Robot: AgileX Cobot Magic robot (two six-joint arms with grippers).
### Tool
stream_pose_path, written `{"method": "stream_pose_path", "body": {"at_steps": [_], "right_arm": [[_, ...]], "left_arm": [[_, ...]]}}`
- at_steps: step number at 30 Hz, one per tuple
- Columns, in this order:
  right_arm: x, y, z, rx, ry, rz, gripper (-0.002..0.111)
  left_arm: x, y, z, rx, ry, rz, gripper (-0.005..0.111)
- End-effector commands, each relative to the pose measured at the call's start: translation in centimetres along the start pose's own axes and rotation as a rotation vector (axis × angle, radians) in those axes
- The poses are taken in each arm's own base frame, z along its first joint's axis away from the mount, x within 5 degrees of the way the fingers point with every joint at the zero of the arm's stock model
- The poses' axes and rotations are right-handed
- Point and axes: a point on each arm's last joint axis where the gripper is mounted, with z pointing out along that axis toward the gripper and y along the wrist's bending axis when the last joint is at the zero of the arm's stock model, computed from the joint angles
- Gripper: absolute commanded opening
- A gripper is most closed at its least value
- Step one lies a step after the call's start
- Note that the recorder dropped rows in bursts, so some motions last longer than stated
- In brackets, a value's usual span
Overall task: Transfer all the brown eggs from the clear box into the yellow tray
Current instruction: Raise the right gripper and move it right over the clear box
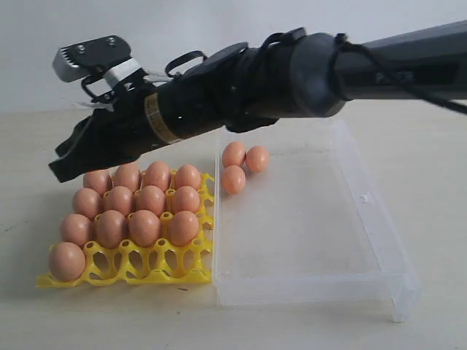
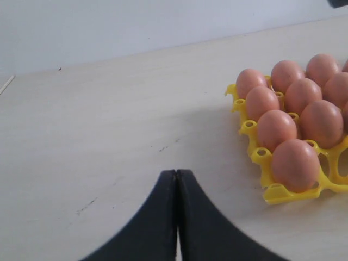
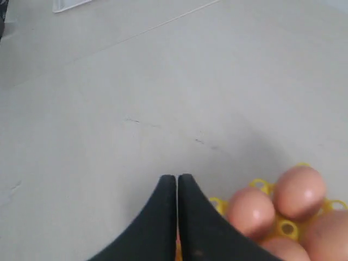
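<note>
The yellow tray [image 1: 157, 264] sits left of the clear box [image 1: 306, 283] and holds several brown eggs [image 1: 144, 227]; three cups in its front row stand bare. Three more brown eggs [image 1: 233, 179] lie together in the far left corner of the clear box. My right arm reaches across above the tray's back rows. The right gripper [image 1: 58, 169] hangs past the tray's far left corner, shut and holding nothing. In the right wrist view the right gripper [image 3: 177, 176] has its jaws together, with eggs [image 3: 250, 212] beside it. My left gripper [image 2: 176, 172] is shut over bare table, left of the tray [image 2: 272, 193].
The pale table [image 1: 438, 219] spreads on all sides of the tray and box. The right arm's dark forearm [image 1: 292, 76] crosses above the box's far end. A white wall rises behind the table. The left gripper is outside the exterior view.
</note>
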Motion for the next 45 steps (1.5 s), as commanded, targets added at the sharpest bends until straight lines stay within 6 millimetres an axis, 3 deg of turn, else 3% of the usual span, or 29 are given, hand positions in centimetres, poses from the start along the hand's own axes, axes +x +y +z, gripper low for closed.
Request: {"method": "stream_pose_path", "body": {"at_steps": [1, 6, 10, 17, 25, 29, 32, 36, 45], "right_arm": [[1.1, -2.6, -3.4, 0.135, 0.011, 0.066, 0.000], [2.2, -6.7, -8.3, 0.342, -0.032, 0.279, 0.000], [2.9, -9.7, -11.3, 0.388, -0.080, 0.463, 0.000], [3.5, -12.0, -13.6, 0.441, -0.103, 0.503, 0.000], [4.5, -13.4, -13.9, 0.621, -0.021, 0.227, 0.000], [6.7, -13.9, -14.3, 0.822, 0.047, 0.220, 0.000], [8.5, -12.9, -13.6, 0.730, 0.077, 0.302, 0.000], [8.5, -11.9, -12.8, 0.587, 0.078, 0.335, 0.000], [8.3, -11.3, -12.5, 0.510, 0.072, 0.351, 0.000]], "left_arm": [[-0.2, 0.0, -0.1, 0.004, -0.016, -0.005, 0.000], [-0.2, 0.0, -0.1, 0.004, -0.016, -0.005, 0.000], [-0.2, 0.0, -0.1, 0.004, -0.016, -0.005, 0.000], [-0.2, 0.0, -0.1, 0.004, -0.016, -0.005, 0.000], [-0.2, 0.0, -0.1, 0.004, -0.016, -0.005, 0.000], [-0.2, 0.0, -0.1, 0.004, -0.016, -0.005, 0.000], [-0.2, 0.0, -0.1, 0.004, -0.016, -0.005, 0.000], [-0.2, 0.0, -0.1, 0.004, -0.016, -0.005, 0.000], [-0.2, 0.0, -0.1, 0.004, -0.016, -0.005, 0.000]]}}
